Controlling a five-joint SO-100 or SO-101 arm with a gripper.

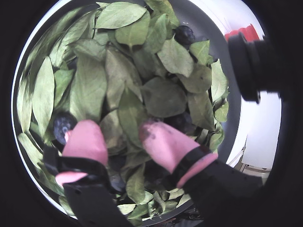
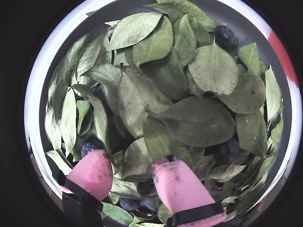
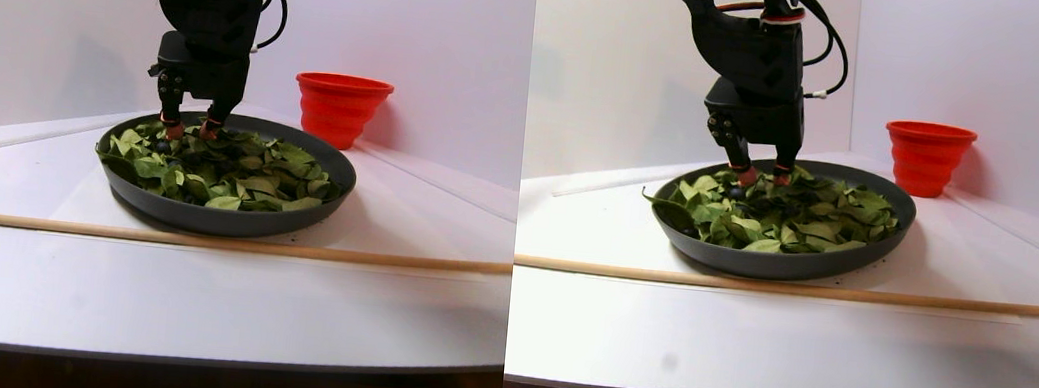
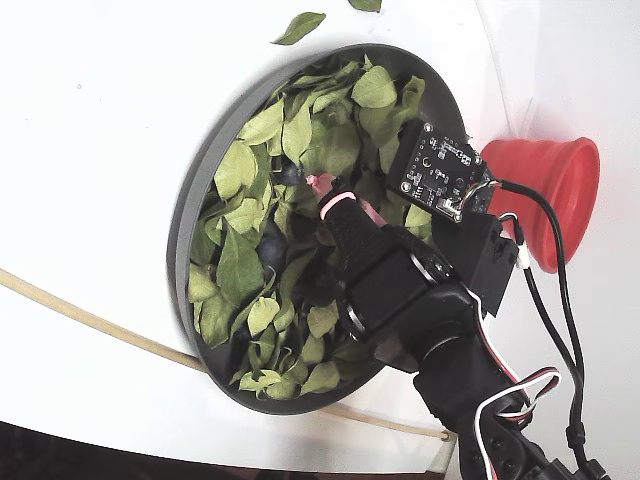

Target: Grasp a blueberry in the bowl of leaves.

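The dark grey bowl [image 4: 195, 200] is heaped with green leaves [image 4: 240, 170]; the heap also fills both wrist views [image 1: 161, 97] [image 2: 199, 120]. My gripper [image 1: 123, 135] is open, its pink fingertips [image 2: 94, 170] pressed down into the leaves with leaves and a couple of blueberries between them. One blueberry [image 1: 64, 125] lies just left of the left finger, and it also shows in the other wrist view [image 2: 90, 145]. Another blueberry [image 1: 181, 122] sits half-hidden right of the right finger. Another blueberry [image 2: 226, 37] lies at the far rim. In the stereo pair view the gripper [image 3: 189, 130] stands at the bowl's back left.
A red ribbed cup [image 3: 341, 108] stands behind the bowl to the right and also shows in the fixed view [image 4: 550, 190]. A thin wooden stick [image 3: 174, 237] lies across the white table in front of the bowl. Two loose leaves [image 4: 300, 25] lie outside the bowl.
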